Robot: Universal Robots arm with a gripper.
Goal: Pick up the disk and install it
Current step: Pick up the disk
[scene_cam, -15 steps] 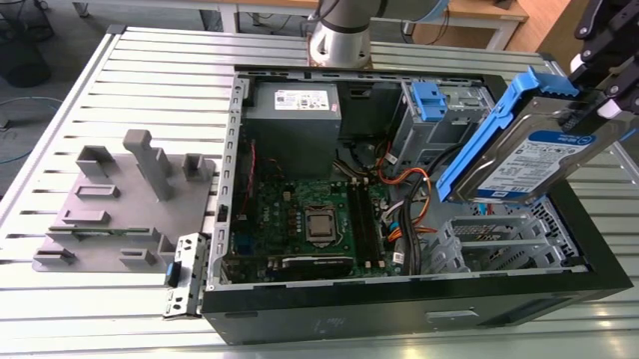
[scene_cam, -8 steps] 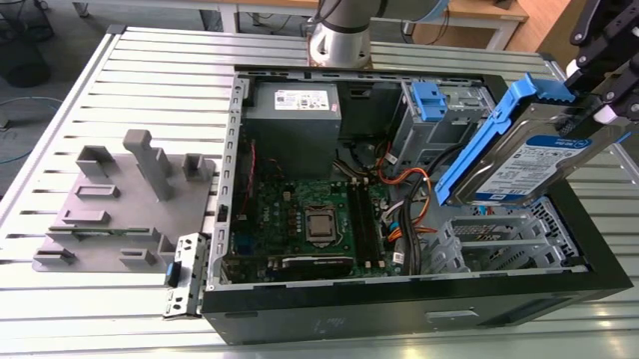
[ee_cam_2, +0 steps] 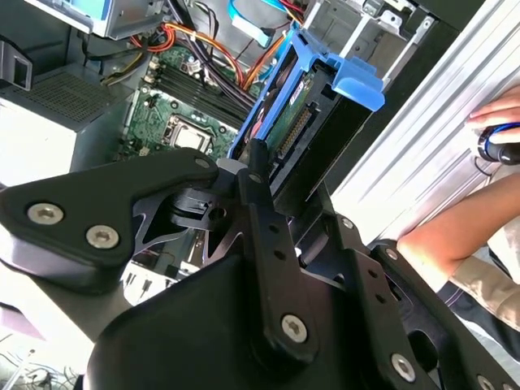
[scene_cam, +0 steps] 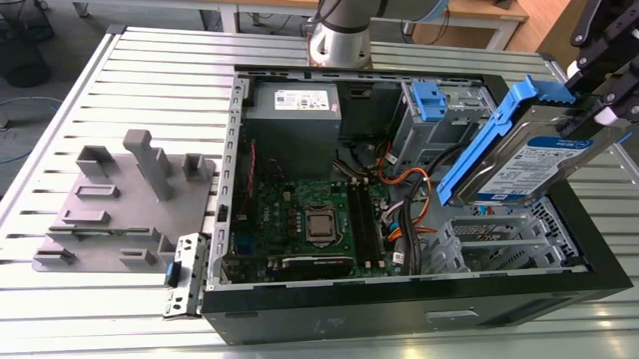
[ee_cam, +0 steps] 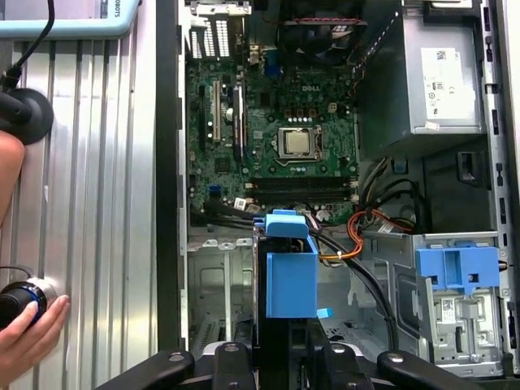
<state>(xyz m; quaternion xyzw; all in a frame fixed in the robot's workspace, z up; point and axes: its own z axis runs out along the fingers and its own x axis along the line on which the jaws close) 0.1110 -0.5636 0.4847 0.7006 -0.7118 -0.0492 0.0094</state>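
Disk [scene_cam: 524, 161] is off the bench [scene_cam: 150, 67] and in the air, hanging over the open computer case [scene_cam: 399, 318] toward the exterior view's right. The jaws are clenched on it at its upper end. In the second wrist view one black finger [ee_cam_2: 258, 175] presses along the disk [ee_cam_2: 301, 122] just beside its blue carrier frame [ee_cam_2: 325, 69].

We note the tilt: label face up and outward, one long blue edge slanting down, the whole thing clear of the case walls and touching nothing but the jaws. We judge this a carrying posture, with the grip at one end so the other end is free.

In the first wrist view the disk [ee_cam: 291, 280] shows edge-on, directly above an unfilled silver drive cage [ee_cam: 219, 284]. That lines up with the perforated bay [scene_cam: 499, 232] under it in the exterior view. We take the disk as lifted and brought over the case, not yet seated.

A neighbouring cage carries its own blue latch piece [scene_cam: 426, 105]. The motherboard [scene_cam: 310, 224] and orange cabling [scene_cam: 399, 179] lie well below the disk.

A grey fixture plate [scene_cam: 110, 202] sits on the bench at the exterior view's left, well apart. A person's hand [ee_cam: 28, 337] rests outside the case wall.
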